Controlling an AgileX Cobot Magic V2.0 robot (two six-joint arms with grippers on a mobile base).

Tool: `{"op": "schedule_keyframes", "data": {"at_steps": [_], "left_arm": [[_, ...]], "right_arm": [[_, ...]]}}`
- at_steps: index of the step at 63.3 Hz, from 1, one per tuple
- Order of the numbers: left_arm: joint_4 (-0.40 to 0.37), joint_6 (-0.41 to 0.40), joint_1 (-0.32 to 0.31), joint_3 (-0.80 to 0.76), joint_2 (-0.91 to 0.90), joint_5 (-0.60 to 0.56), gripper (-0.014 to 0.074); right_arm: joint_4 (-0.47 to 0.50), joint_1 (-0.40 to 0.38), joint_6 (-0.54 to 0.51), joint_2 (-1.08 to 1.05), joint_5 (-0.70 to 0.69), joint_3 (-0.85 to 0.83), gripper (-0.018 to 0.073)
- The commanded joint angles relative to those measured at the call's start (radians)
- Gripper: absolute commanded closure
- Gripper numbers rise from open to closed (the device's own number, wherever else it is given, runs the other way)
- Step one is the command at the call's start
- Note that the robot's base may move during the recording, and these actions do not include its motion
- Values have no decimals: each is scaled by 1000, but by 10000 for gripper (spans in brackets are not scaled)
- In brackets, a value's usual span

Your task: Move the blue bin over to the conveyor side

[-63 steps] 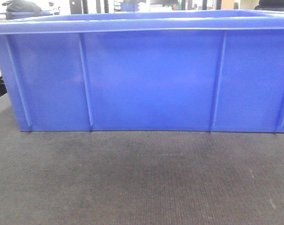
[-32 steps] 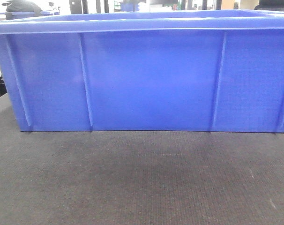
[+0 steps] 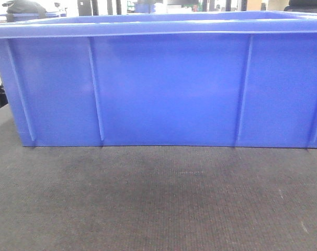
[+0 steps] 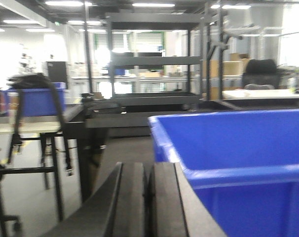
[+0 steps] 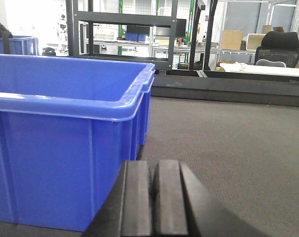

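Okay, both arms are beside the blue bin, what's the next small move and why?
Probably open both grippers and ease them toward the blue bin's end rims. The left gripper and right gripper are shut, fingers together, each beside a corner of the bin and holding nothing. The bin sits flat on the conveyor, so neither arm has a grasp on it.

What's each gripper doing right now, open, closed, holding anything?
Left gripper: closed, empty, beside the blue bin.
Right gripper: closed, empty, beside the bin, over the conveyor.
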Motion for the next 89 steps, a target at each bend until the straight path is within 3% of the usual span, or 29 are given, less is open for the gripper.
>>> {"op": "schedule_keyframes", "data": {"at_steps": [1,10,18,25,89], "left_arm": [[-27,30,53,42,-28,22,605],[-48,30,110,104,-28,36,605],[-42,26,110,153,-28,18,605],[-28,-21,110,181,-28,-65,605],[-26,-31,110,181,-28,-45,605]], "right_arm": [[-7,3,-7,-3,-16,0,647],[-7,3,-7,-3,-16,0,647],[-7,3,-7,-3,-16,0,647],[-7,3,-7,-3,-16,0,647],[-7,3,-7,-3,-23,0,647]]}}
